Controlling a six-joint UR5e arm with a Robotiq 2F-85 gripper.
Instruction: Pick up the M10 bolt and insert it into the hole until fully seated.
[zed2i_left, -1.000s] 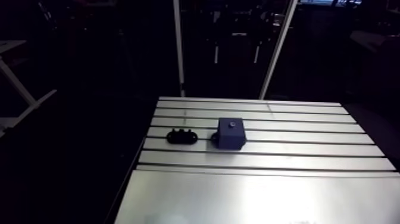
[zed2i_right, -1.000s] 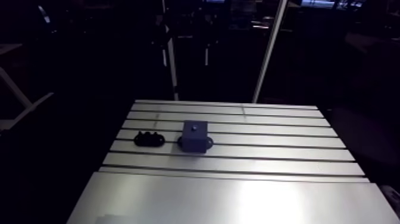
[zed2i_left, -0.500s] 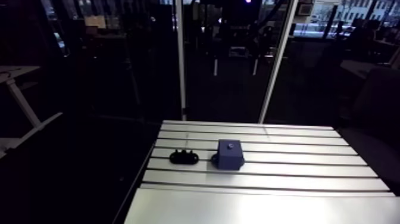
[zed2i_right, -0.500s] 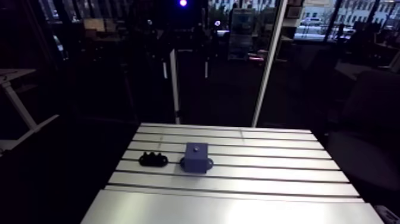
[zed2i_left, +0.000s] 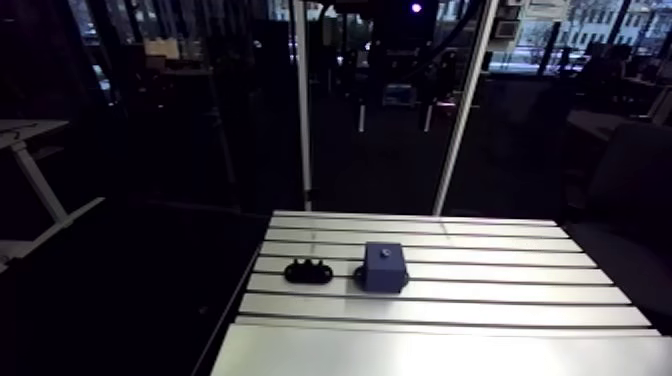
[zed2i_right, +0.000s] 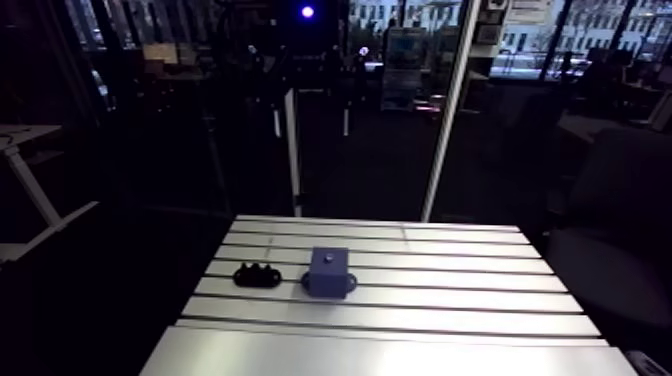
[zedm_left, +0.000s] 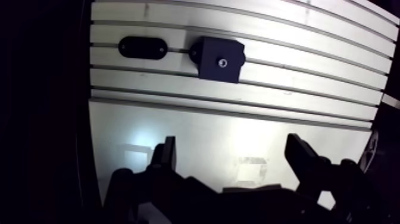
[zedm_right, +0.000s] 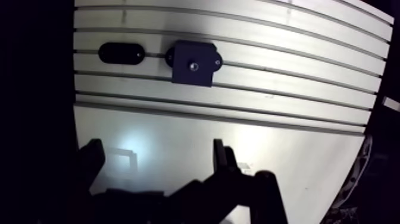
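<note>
A dark blue block (zed2i_left: 384, 266) sits on the slotted aluminium table (zed2i_left: 500, 290), left of the middle. A small round spot (zedm_left: 222, 62) shows on its top face; I cannot tell whether it is a bolt head or a bare hole. Beside the block lies a black oval holder (zed2i_left: 308, 270) with small bumps on top. In the wrist view my gripper (zedm_left: 232, 146) stands open high over the smooth near plate, with nothing between its fingers (zedm_left: 168, 152). The block and the holder (zedm_left: 142, 47) lie well ahead of it. The arm view shows the gripper at the top.
The table's left edge (zed2i_left: 243, 300) drops off into darkness close to the black holder. A smooth plate (zed2i_left: 450, 350) covers the near part of the table. Slotted surface (zed2i_left: 560, 280) stretches to the right of the block.
The arm view has shifted: more of the room shows and the table sits lower and smaller, so the camera moved. Block and holder keep their places on the table.
</note>
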